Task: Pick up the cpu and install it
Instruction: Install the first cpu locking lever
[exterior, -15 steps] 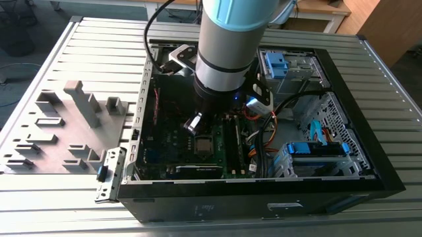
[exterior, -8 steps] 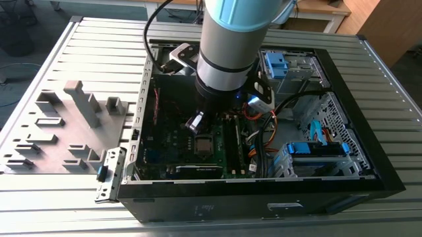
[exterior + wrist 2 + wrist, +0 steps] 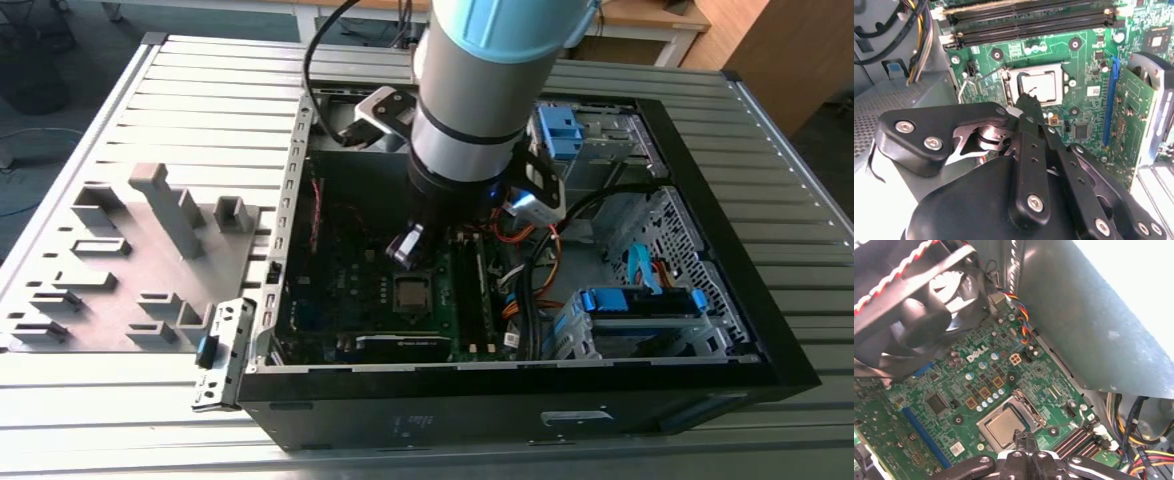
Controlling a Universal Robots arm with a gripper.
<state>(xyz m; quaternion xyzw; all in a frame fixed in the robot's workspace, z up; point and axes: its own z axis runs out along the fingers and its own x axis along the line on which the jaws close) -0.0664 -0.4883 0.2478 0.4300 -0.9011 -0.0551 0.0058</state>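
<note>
The cpu lies flat in its socket in the middle of the green motherboard, silver-grey top up. Both wrist views show the cpu inside the socket's metal frame. My gripper hangs inside the open computer case, just above the socket. Its black fingers meet in one narrow tip, and the gripper is shut with nothing between them. That tip is over the cpu's near edge; I cannot tell whether it touches.
Black memory slots run beside the socket. A black fan and the case wall stand close by. Orange and yellow cables and blue drive cages fill the case's right side. A grey fixture plate lies left of the case.
</note>
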